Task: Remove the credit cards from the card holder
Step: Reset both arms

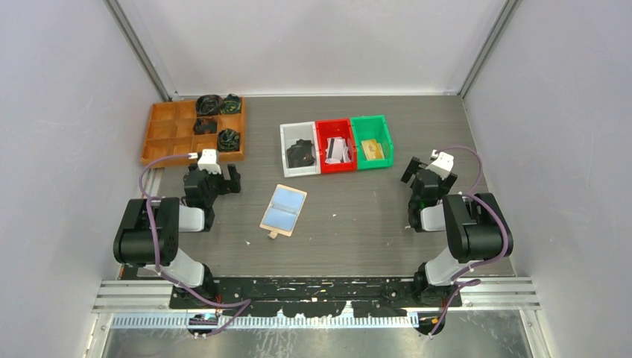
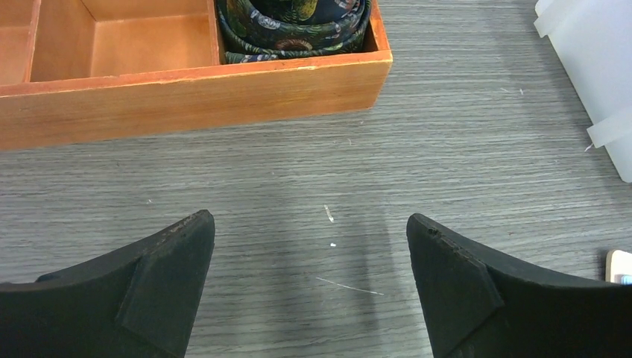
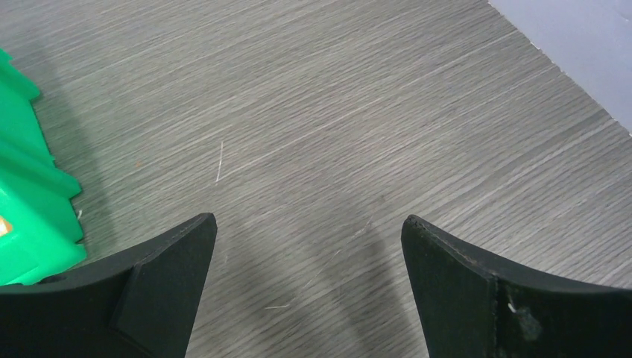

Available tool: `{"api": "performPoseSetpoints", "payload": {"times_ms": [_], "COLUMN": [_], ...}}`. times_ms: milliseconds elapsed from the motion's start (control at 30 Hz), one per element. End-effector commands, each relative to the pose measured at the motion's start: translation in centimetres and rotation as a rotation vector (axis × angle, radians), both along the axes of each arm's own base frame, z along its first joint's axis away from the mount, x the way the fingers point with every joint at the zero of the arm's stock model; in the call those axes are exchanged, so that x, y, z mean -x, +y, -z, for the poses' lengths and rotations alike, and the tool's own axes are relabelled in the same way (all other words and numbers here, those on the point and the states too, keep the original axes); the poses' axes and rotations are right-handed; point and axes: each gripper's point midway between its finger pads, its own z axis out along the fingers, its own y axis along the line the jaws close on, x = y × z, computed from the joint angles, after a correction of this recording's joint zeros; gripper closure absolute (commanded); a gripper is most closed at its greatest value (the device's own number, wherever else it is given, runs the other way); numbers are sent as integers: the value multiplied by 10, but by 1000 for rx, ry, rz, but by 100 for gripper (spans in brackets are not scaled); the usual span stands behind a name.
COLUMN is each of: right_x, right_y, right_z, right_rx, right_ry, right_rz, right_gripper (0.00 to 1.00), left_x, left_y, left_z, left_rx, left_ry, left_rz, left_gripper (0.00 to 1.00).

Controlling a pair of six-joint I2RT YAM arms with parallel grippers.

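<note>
1. Top external view: the card holder lies open and flat near the middle of the table, pale blue pockets facing up and its tan tab strap at the end toward the near edge. It touches neither arm.
2. Same view: whether any card sits in its pockets cannot be told. Credit cards, white and dark, lie in the red bin toward the far edge. That bin stands between a white bin holding a black lump and a green bin.
3. Same view: a wooden tray with compartments fills the far left corner. The left gripper hangs just near of it, fingers spread. The right gripper hangs by the right edge, beside the green bin, also spread and holding nothing.
4. Left wrist view: the left gripper has its fingers wide apart over bare table. The tray is ahead, with rolled dark patterned fabric in its corner compartment. A corner of the card holder shows at the right edge.
5. Right wrist view: the right gripper is spread wide and empty over bare table, the green bin to its left.
</note>
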Motion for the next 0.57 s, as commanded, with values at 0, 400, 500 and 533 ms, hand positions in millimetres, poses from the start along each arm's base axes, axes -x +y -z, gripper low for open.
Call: {"api": "performPoseSetpoints", "payload": {"times_ms": [0,400,500,533], "right_x": [-11,-11,-11,-11], "right_y": [1,2,2,1], "right_z": [-20,-19,-20,-20], "right_rx": [-16,-15,-15,-15], "right_ry": [-69,-67,-68,-67], "right_rz": [-22,-23,-24,-23], "right_gripper": [0,0,0,1], "left_x": [-11,-12,-12,-12], "left_y": [6,6,4,4], "left_z": [-19,-19,-19,-19], "left_rx": [-33,-35,-42,-43], "left_ry": [-69,-69,-64,-65], "left_rz": [-20,-20,-20,-19], "left_gripper": [0,0,0,0]}}
